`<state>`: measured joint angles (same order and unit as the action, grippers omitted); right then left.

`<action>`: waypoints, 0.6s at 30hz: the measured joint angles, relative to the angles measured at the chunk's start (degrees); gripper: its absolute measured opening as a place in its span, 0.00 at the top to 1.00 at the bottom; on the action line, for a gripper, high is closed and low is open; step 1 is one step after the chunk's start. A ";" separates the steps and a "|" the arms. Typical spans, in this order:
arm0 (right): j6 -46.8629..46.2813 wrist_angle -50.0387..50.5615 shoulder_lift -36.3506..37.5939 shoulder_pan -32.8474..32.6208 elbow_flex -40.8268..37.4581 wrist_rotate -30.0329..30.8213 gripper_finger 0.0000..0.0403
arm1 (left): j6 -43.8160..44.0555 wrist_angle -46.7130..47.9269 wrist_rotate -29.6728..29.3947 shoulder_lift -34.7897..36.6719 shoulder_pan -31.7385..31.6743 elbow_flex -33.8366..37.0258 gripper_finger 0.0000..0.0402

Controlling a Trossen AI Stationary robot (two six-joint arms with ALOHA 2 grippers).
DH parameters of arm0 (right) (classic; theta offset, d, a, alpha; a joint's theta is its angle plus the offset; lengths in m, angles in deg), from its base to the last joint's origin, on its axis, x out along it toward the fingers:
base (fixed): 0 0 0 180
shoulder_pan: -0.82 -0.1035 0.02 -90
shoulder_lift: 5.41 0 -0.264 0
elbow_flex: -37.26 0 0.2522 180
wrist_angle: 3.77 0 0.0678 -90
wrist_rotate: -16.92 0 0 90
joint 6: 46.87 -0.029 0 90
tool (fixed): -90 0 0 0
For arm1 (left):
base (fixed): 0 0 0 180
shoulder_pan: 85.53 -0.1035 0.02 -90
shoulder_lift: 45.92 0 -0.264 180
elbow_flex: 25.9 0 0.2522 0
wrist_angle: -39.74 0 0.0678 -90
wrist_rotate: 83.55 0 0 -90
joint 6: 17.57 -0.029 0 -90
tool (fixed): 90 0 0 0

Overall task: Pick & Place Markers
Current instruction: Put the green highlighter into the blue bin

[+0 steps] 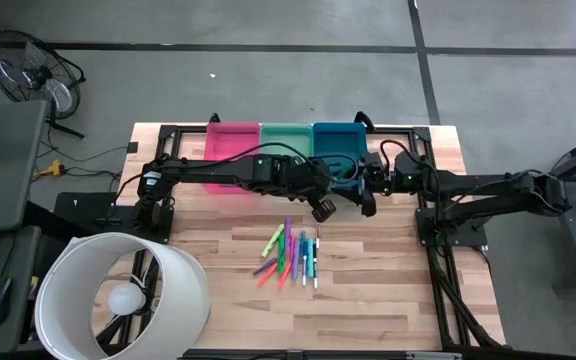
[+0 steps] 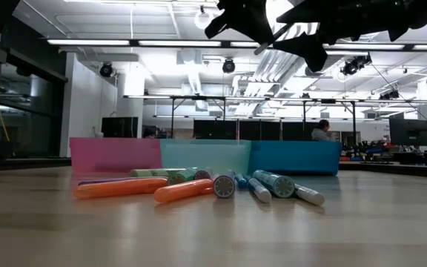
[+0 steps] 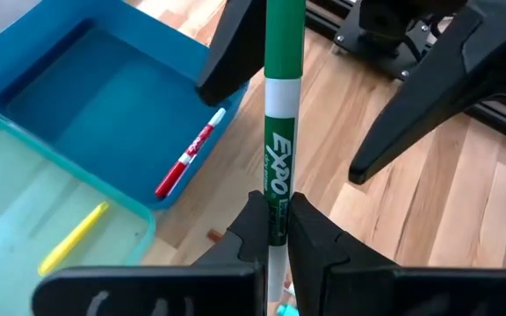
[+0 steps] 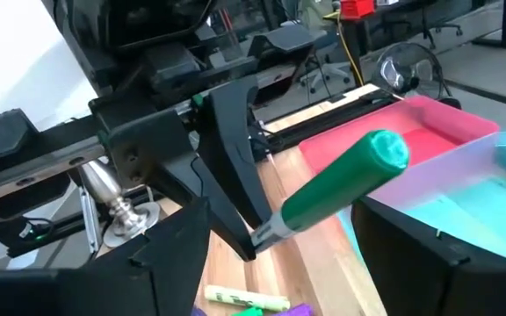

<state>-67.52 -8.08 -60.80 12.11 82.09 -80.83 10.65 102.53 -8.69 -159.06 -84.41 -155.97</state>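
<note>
A green marker (image 3: pixel 279 149) was held by the left tool (image 3: pixel 271 230), whose fingers were closed on the white part of the barrel near one end, the green body and cap end reaching out toward the right tool (image 1: pixel 368 205). The right tool stood with its fingers parted on either side of the marker's free end, not visibly touching it, as the right wrist view suggested (image 4: pixel 341 189); both tools hung over the desk (image 1: pixel 388 290) just in front of the bins (image 1: pixel 286 140), well above the pile of markers (image 1: pixel 293 257) lying loose on the wood. A red marker (image 3: pixel 190 154) was seen in the blue bin (image 3: pixel 77 114) and a yellow one (image 3: pixel 73 237) in the green bin (image 3: pixel 25 202). The marker was judged light, stiff and smooth-skinned, so a slip or a twist in a narrow pinch was thought possible; a hold across the middle of the barrel, square to its length, was judged safest, the cap being rounder and likelier to slide. Contact between the right fingers and the marker could not be settled. In the high view the held marker was hidden among the dark arms, and in the low view the tools were cut off at the top. How many markers lay in the pile, and their overlaps, could not be made out.
</note>
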 joint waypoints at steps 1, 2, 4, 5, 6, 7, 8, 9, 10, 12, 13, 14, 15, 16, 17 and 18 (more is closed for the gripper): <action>-0.02 0.00 0.00 0.00 0.00 -0.08 0.37 | -0.02 -0.02 0.02 0.00 0.00 0.00 0.97; 0.10 -0.02 0.00 0.00 0.00 -0.22 0.38 | -0.02 -0.08 0.02 0.00 0.00 0.00 0.97; 0.13 -0.02 0.00 0.00 0.00 -0.30 0.43 | -0.02 -0.35 0.03 0.00 0.00 0.00 0.97; 0.14 -0.02 0.00 0.00 0.00 -0.30 0.46 | -0.02 -0.52 0.04 0.00 0.00 0.00 0.97; 0.16 -0.03 0.00 0.00 0.00 -0.28 0.50 | -0.04 -0.63 0.04 0.00 0.00 0.00 0.97; 0.16 -0.04 0.00 0.00 0.00 -0.26 0.53 | -0.15 -0.93 0.04 0.00 0.00 0.00 0.97; 0.17 -0.04 0.00 0.00 0.00 -0.28 0.57 | -0.38 -1.47 0.05 0.00 0.00 0.00 0.97; 0.32 -0.04 0.00 0.00 0.00 -0.32 0.61 | -0.70 -1.86 0.07 0.00 0.00 0.00 0.97; 0.55 -0.02 0.00 0.00 0.00 -0.34 0.66 | -0.91 -2.08 0.07 0.02 0.00 0.00 0.97; 1.44 -0.02 0.00 0.00 0.00 -0.34 0.75 | -1.00 -2.40 0.07 0.02 0.00 0.00 0.97; 1.57 -0.03 0.00 0.00 0.00 -0.49 0.80 | -1.00 -2.42 0.03 0.02 0.00 0.00 0.97; 1.56 -0.07 0.00 -0.02 0.00 -0.79 0.86 | -1.19 -2.37 0.10 0.02 0.00 0.00 0.97; 1.63 -0.27 0.00 -0.03 0.01 -1.38 0.92 | -1.47 -2.45 0.23 0.02 -0.02 0.00 0.97; 2.20 -0.28 0.00 -0.03 0.04 -1.85 0.93 | -1.46 -2.50 0.24 0.02 0.00 0.00 0.96; 2.52 -0.28 0.00 -0.04 0.04 -2.17 0.93 | -1.43 -2.49 0.24 0.02 0.00 0.00 0.93; 2.30 -0.26 0.00 -0.04 0.04 -2.37 0.93 | -1.27 -2.47 0.22 0.02 0.00 0.00 0.91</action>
<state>-65.23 -8.34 -60.80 12.06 82.14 -83.20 9.39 100.06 -8.47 -159.04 -84.41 -155.97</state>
